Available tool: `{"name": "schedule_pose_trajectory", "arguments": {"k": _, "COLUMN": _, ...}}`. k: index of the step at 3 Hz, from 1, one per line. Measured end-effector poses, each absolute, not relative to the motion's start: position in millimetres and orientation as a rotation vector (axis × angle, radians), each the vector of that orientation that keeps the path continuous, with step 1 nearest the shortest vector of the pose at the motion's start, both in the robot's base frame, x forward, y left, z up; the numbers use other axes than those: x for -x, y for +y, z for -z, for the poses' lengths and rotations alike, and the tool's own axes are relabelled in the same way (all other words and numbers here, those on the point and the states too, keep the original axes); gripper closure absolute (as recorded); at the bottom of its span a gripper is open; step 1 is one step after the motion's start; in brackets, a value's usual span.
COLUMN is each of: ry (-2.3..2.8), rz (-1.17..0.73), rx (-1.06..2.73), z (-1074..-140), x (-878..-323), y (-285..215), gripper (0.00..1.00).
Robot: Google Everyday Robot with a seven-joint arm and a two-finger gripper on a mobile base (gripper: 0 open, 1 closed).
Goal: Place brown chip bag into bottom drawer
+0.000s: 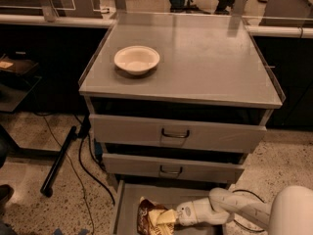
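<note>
- Lying in the open bottom drawer point(195, 194), the bag point(145, 212) sits on the left half of the floor, close to the left wall.
- Its brown end points back toward the cabinet. A pale yellow patch faces right, toward the claw point(167, 216).
- The long axis appears to run roughly front to back, leaning slightly right (the near end is cut off by the bottom edge of the view, so the full length does not show).
- The claw is low inside the drawer, right against the bag's yellow side, on a white arm point(234, 208) that reaches in from the right.
- I cannot tell whether the claw is gripping the bag or only touching it, because the two pale shapes run together there.
- Any lettering on the bag is too small to read.
- The drawer's front is out of view, and the arm covers part of its right side.
- The two upper drawers, top point(176, 132) and middle point(171, 169), each show a handle and stand slightly out from the frame.
- An off-white bowl point(137, 59) stands upright on the grey worktop point(210, 58), toward its left side.
- A dark cable point(84, 163) trails on the floor left of the cabinet.
</note>
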State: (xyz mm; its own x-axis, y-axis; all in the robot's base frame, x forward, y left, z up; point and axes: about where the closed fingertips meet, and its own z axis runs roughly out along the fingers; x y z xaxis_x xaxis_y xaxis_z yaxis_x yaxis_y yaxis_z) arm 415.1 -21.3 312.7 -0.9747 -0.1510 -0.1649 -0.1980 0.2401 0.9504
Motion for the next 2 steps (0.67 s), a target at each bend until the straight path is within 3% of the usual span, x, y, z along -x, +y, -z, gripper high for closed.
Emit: {"name": "schedule_pose_trajectory", "arguments": {"k": 2, "ry": 2.311, "rz": -1.92, "rx": 0.351, "z": -328.1, "x": -418.3, "y": -10.7, "gripper": 1.0}}
